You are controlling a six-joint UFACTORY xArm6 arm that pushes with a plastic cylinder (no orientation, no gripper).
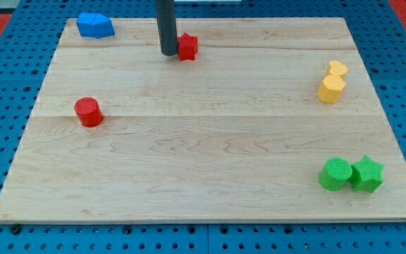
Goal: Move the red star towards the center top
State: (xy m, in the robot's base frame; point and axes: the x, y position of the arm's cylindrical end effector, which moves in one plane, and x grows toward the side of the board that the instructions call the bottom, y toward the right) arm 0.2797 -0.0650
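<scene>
You are working with the bare rod, which has no jaws to open or close and is holding nothing; my tip is pressing down on the wooden board just on the view's left of the red star, so close that it is looking as if the two are touching, though the rod's dark edge is making that contact hard to confirm. The red star is sitting near the view's top edge, a little to the view's left of the middle, so by my judgement you are nearing the goal and only a short push towards the view's right is remaining. Keep the tip behind the star's middle while you are sliding, because a star's points are likely to make it spin off if you are catching it off-centre, and go slowly so it is not overshooting or slipping off the top edge. The other blocks are lying well apart: two touching blue blocks at top left, a red cylinder at mid left, two touching yellow blocks at the right, and a green cylinder touching a green star at bottom right. The rod's upper part is cut off by the frame, the arm is not showing, and the shapes of the blue and yellow blocks are not clear enough to name.
</scene>
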